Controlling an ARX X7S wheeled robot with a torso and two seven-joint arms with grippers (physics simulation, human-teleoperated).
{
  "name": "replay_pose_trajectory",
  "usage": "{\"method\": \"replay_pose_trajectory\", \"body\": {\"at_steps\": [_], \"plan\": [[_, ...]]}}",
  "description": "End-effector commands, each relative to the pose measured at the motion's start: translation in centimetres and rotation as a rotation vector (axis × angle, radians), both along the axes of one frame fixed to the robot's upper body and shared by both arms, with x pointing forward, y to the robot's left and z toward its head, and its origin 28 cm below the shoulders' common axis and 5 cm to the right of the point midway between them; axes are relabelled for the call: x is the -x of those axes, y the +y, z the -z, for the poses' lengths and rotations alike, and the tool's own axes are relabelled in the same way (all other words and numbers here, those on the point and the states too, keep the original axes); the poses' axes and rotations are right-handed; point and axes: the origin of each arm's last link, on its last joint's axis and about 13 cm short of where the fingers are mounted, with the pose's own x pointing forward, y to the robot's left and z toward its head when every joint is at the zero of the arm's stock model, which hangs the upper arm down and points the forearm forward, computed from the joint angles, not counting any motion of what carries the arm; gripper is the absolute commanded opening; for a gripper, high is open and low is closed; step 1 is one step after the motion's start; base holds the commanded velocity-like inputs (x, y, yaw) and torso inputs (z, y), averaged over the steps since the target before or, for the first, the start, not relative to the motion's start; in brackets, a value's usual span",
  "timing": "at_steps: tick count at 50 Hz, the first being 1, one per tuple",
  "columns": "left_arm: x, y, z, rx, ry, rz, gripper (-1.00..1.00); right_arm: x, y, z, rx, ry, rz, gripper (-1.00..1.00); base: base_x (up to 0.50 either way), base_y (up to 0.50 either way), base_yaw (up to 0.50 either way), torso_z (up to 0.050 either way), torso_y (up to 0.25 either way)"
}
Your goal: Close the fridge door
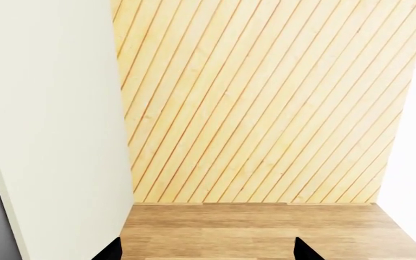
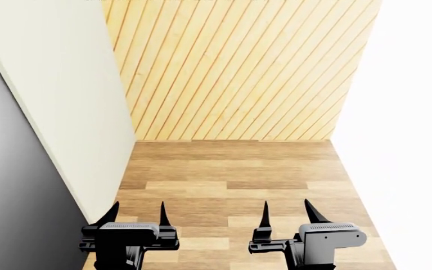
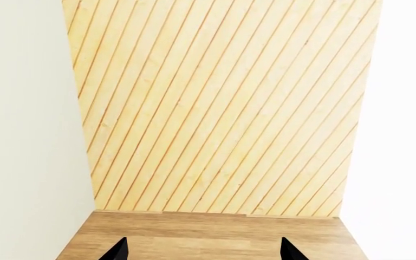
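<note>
**A bare, home-style kitchen corner in a simulator**

The setting reads as a simplified domestic room rather than a lab or workshop. Wood-plank flooring [image 2: 231, 185] in mixed brown tones runs forward to a wall of pale, diagonally slatted timber [image 2: 238, 67] at 12 o'clock. At 9 to 10 o'clock stands a cream-white side panel and, past its front edge, the dark grey fridge, the one appliance hinting at a kitchen. At 3 o'clock is a plain white wall [image 2: 411, 112]. Surfaces are flat and clean, as renders are.
</note>
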Motion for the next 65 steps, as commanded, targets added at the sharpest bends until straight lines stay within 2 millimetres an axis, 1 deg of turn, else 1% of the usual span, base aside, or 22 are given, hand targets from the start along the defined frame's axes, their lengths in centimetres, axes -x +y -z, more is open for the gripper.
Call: {"method": "replay_pose_trajectory", "body": {"at_steps": [1,49,65], "plan": [[0.01,0.01,0.03,0.001,0.001,-0.001,1.0,0.0,0.0,0.04,0.0,0.0,0.0,1.0,0.28,-0.01,0.0,0.0,0.0],[0.0,0.02,-0.04,0.001,0.0,-0.002,1.0,0.0,-0.02,-0.01,0.001,0.001,0.001,1.0,0.28,-0.01,0.0,0.0,0.0],[0.0,0.02,-0.04,0.001,0.0,-0.002,1.0,-0.01,-0.05,0.05,0.009,0.009,0.016,1.0,0.0,0.01,0.0,0.0,0.001]]}}
